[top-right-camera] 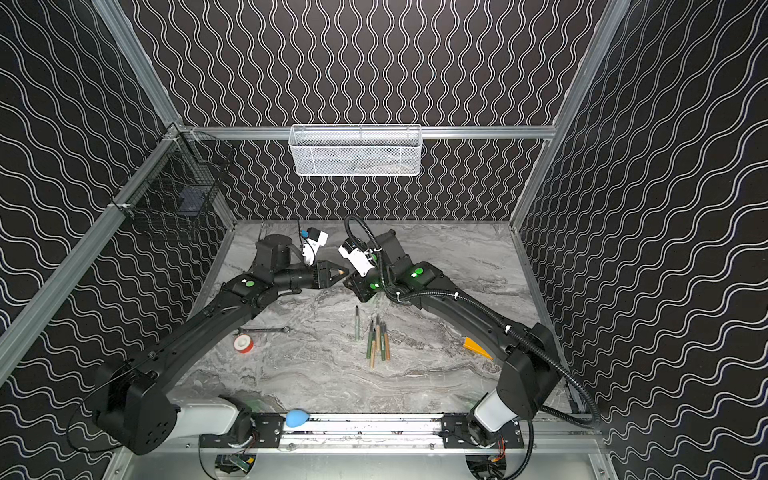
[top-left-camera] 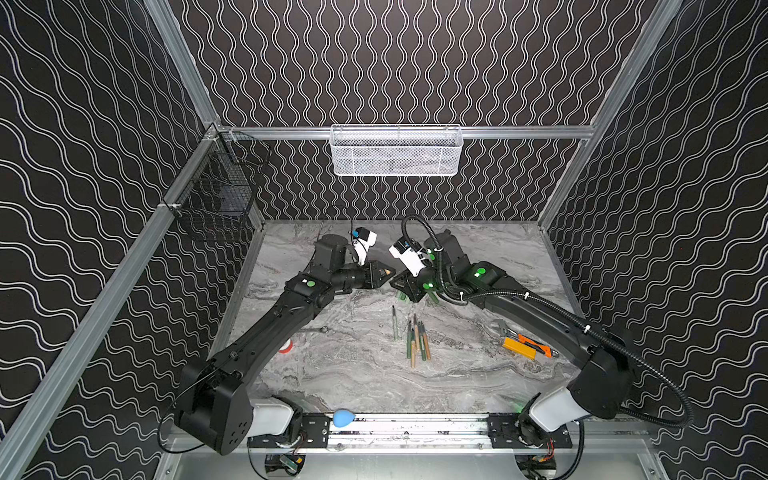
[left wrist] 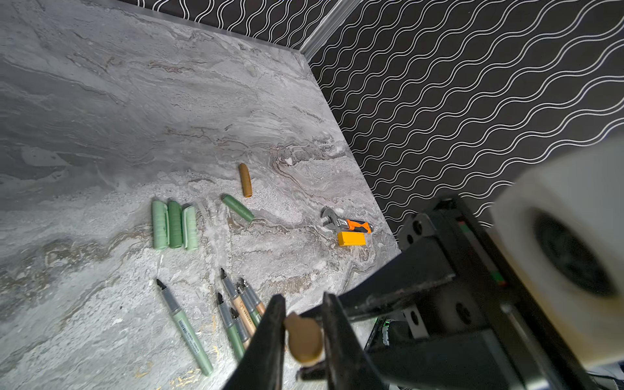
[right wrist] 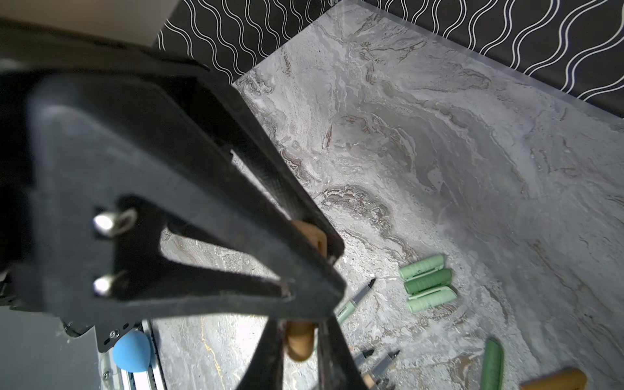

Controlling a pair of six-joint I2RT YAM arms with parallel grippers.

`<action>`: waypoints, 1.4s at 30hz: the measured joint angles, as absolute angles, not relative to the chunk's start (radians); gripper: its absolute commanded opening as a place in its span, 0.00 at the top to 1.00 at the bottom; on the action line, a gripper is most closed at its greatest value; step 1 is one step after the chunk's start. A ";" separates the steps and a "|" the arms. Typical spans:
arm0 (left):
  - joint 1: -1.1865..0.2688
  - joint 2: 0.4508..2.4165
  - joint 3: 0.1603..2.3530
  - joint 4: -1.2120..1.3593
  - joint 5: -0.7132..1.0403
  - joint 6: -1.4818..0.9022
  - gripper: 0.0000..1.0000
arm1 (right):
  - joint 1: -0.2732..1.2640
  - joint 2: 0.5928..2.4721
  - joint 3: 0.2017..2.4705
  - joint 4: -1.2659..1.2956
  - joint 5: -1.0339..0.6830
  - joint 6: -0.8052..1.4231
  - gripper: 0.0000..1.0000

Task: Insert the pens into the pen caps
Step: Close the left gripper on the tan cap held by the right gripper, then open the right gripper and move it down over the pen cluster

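Observation:
A tan pen cap [left wrist: 304,339] is held above the back middle of the table, and both grippers grip it. My left gripper [left wrist: 304,299] is shut on it, its tan end showing at the tips in both top views [top-left-camera: 388,272] [top-right-camera: 341,272]. My right gripper [right wrist: 300,324] is shut on the same cap [right wrist: 299,339], tip to tip with the left fingers [right wrist: 270,189]. On the table lie three green caps [left wrist: 174,224] side by side, a dark green cap [left wrist: 238,208] and a tan cap [left wrist: 245,180]. Uncapped pens [top-left-camera: 417,340] lie bunched in front, one pale green pen [top-left-camera: 395,322] apart.
An orange block and a wrench [top-left-camera: 523,345] lie at the right under my right arm. A silver wrench [top-right-camera: 262,330] and a red and white tape roll [top-right-camera: 243,344] lie at the left. A white mesh basket [top-left-camera: 395,151] and a black wire basket [top-left-camera: 216,191] hang on the walls.

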State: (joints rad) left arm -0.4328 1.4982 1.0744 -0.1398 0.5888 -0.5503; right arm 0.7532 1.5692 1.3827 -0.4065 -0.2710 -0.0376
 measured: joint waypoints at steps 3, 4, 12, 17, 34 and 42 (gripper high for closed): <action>-0.416 1.511 1.077 -0.135 0.598 -0.551 0.84 | 0.754 1.574 1.384 -0.406 -0.266 -0.037 0.75; -0.410 1.512 1.077 -0.133 0.598 -0.551 0.84 | 0.753 1.575 1.384 -0.406 -0.265 -0.037 0.73; -0.369 1.507 1.071 -0.124 0.598 -0.553 0.86 | 0.735 1.560 1.338 -0.410 -0.278 -0.002 0.51; -0.351 1.483 1.071 -0.162 0.583 -0.517 0.86 | 0.669 1.546 1.247 -0.423 -0.279 0.096 0.53; -0.320 1.423 1.035 -0.193 0.589 -0.433 0.88 | 0.614 1.613 1.073 -0.574 -0.302 0.189 0.67; -0.311 1.408 1.012 -0.196 0.586 -0.431 0.88 | 0.628 1.669 1.108 -0.600 -0.348 0.155 0.72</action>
State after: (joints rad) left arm -0.3115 1.4082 1.0119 -0.1959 0.5861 -0.4313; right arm 0.6285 1.6688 1.1084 -0.5999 -0.3481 0.1551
